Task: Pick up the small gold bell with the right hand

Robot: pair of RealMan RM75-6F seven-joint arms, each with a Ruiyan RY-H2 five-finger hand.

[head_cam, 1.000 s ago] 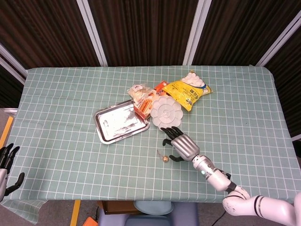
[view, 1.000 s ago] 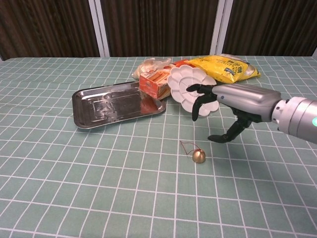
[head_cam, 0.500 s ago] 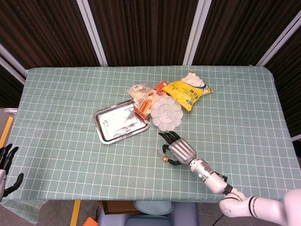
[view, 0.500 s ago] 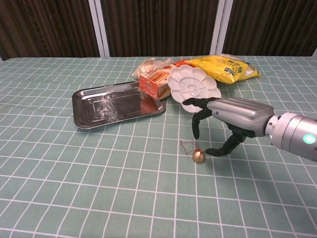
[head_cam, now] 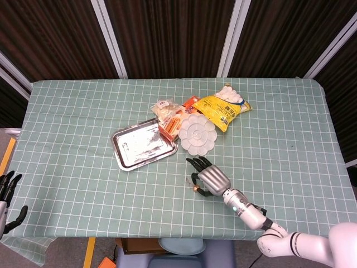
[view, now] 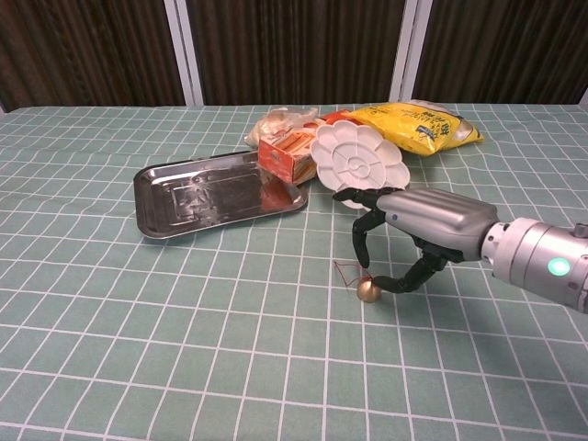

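The small gold bell [view: 367, 291] with a thin red loop lies on the green checked cloth, near the front middle of the table; it is also in the head view as the bell [head_cam: 195, 188]. My right hand [view: 413, 230] arches over it from the right. The fingertips [view: 361, 260] hang just above the bell and the thumb tip lies against its right side. The fingers are apart and the bell still rests on the cloth. In the head view the right hand [head_cam: 211, 180] covers part of the bell. My left hand [head_cam: 8, 192] hangs off the table's left front corner, fingers spread, holding nothing.
Behind the bell are a white flower-shaped palette [view: 358, 161], a steel tray [view: 184, 197], an orange box [view: 289, 152], a yellow snack bag [view: 423, 124] and a pale packet [head_cam: 163, 107]. Bare cloth lies in front and to both sides.
My right hand has moved left and down toward the bell; its fingers now curve over it and the thumb has reached its side. The bell has not moved.
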